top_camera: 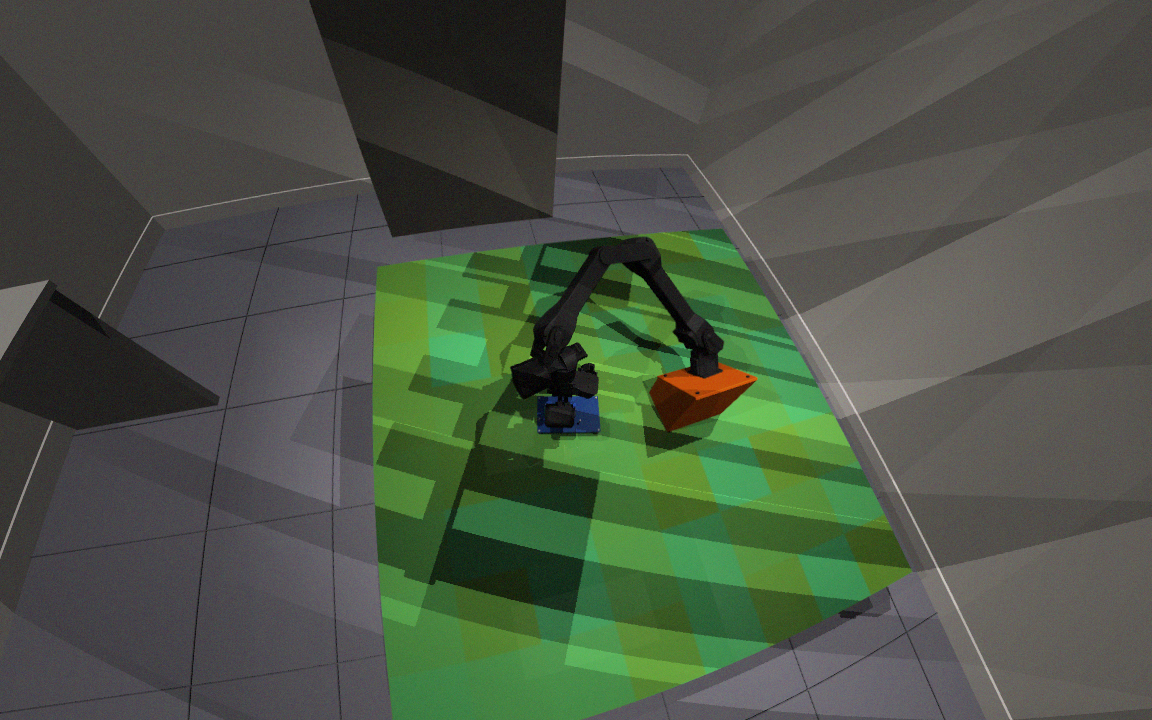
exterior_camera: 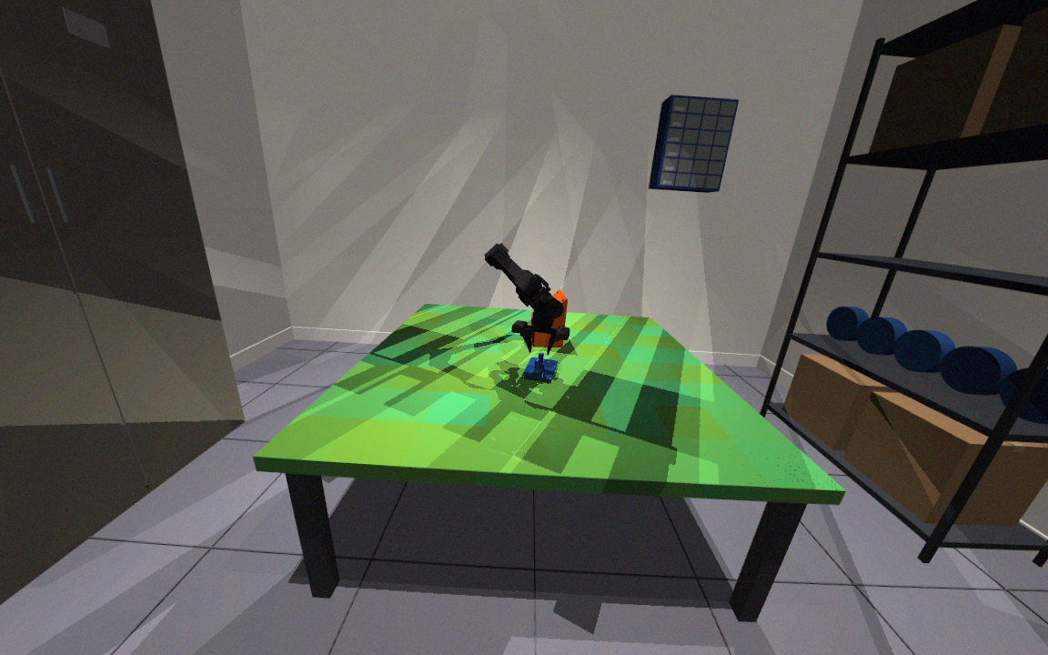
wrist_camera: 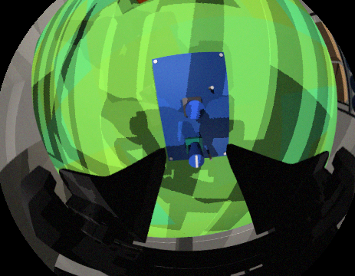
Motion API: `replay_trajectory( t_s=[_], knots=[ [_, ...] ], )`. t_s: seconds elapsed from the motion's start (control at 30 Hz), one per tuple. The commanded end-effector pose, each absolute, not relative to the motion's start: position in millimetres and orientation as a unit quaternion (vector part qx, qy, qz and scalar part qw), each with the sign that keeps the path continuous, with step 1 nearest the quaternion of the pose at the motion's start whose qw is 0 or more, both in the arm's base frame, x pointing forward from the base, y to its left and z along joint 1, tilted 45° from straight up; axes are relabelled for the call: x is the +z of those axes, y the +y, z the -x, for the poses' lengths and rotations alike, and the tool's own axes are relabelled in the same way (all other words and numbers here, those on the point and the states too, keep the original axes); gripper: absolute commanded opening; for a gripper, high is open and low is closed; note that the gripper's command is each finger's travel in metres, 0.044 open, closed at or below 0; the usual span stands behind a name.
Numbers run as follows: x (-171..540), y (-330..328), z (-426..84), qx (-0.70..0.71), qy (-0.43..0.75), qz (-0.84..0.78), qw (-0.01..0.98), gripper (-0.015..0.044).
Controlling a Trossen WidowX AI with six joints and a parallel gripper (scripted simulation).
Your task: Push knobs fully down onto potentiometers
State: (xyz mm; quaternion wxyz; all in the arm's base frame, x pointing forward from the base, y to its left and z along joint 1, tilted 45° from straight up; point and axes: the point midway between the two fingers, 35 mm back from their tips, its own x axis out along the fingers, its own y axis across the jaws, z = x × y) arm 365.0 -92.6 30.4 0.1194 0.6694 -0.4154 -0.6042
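The blue circuit board [top_camera: 589,427] [exterior_camera: 529,376] [wrist_camera: 172,77] stands on the table. In the wrist view one blue round knob [wrist_camera: 194,109] stands over a dark brownish potentiometer near mid-board. The other knob [wrist_camera: 196,160], with a white line, stands over a green potentiometer [wrist_camera: 191,141] at the near edge. This near knob looks well clear of its potentiometer; the mid-board one looks closer, but exact gaps cannot be told. My gripper [exterior_camera: 539,350] [wrist_camera: 195,150] is open and empty, its fingertips above the board's near end, one on each side of the near knob.
The arm's orange base block [top_camera: 696,402] [exterior_camera: 559,307] stands on the green table [top_camera: 669,626] [exterior_camera: 430,439] beside the board. A small white-tipped post [wrist_camera: 212,88] rises from the board near the mid-board knob. A shelf rack and a tall cabinet stand away from the table.
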Motion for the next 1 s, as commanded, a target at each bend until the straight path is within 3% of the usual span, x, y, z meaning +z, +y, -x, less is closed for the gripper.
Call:
replay_trajectory(
  t_s=[0.0, 0.07, 0.37, 0.97],
  knots=[
    [29, -68, -329, -0.606, -0.410, -0.671, 0.118, 0.0394],
    [28, -59, -307, -0.606, -0.409, -0.672, 0.115, 0.0440],
    [19, -38, -207, -0.606, -0.413, -0.669, 0.119, 0.0440],
    [19, -38, -205, -0.606, -0.413, -0.669, 0.120, 0.0440]
  ],
)
